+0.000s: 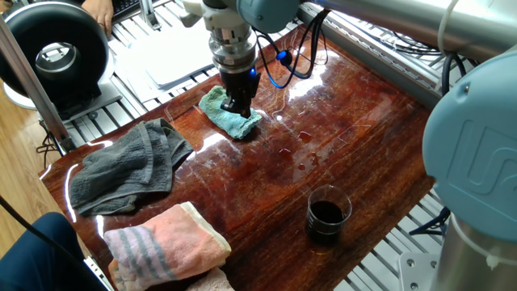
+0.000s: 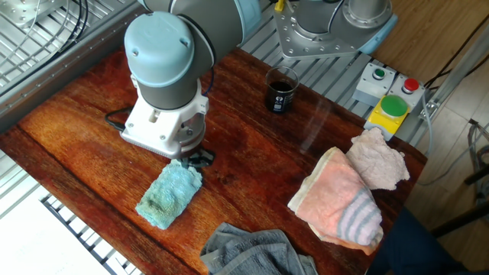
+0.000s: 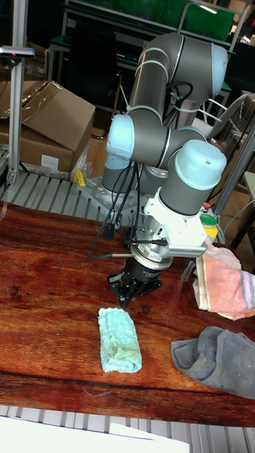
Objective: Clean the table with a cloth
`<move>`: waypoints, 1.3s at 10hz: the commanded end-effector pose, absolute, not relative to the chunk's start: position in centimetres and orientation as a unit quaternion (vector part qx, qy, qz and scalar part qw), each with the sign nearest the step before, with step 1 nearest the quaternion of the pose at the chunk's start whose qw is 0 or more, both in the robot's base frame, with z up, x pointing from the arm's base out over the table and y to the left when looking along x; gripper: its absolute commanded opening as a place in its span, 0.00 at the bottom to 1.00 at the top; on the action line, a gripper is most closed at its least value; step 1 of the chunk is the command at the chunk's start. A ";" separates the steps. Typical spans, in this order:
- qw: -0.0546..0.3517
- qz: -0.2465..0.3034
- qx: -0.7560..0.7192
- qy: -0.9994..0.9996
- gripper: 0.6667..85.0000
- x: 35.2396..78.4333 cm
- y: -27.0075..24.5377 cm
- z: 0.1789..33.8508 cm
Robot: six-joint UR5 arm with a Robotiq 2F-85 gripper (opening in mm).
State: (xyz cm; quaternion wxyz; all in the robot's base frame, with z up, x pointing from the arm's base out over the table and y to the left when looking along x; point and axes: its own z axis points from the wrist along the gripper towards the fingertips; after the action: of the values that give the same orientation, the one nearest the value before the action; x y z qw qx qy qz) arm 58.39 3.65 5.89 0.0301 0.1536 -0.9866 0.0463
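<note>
The teal-green cloth (image 1: 230, 120) (image 2: 166, 197) (image 3: 118, 341) lies folded and flat on the glossy reddish-brown table (image 1: 363, 137) (image 2: 84, 130) (image 3: 42, 283), near its far edge in the one fixed view. My gripper (image 1: 237, 107) (image 2: 197, 159) (image 3: 128, 297) points straight down onto one end of the cloth. Its black fingers converge to a narrow tip that is above the cloth's edge. The wrist partly hides the fingers in the other fixed view.
A dark grey towel (image 1: 125, 166) (image 2: 256, 250) and a pink striped towel (image 1: 166, 242) (image 2: 340, 202) lie at one end of the table. A glass of dark liquid (image 1: 327, 216) (image 2: 281, 89) stands near the arm's base. Wet drops (image 1: 305, 153) glint mid-table. A white board (image 1: 182, 56) lies beyond the edge.
</note>
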 end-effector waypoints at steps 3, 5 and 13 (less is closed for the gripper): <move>0.028 0.041 0.156 -0.986 0.01 58.2 3.4 6.0; 0.028 0.042 0.156 -0.987 0.01 58.2 3.4 6.0; 0.020 0.017 0.151 -0.988 0.49 57.2 4.9 9.3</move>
State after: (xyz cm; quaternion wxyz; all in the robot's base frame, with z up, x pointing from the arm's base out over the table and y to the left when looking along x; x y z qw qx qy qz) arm 57.33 4.40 8.47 0.0278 0.1641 -0.9858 0.0223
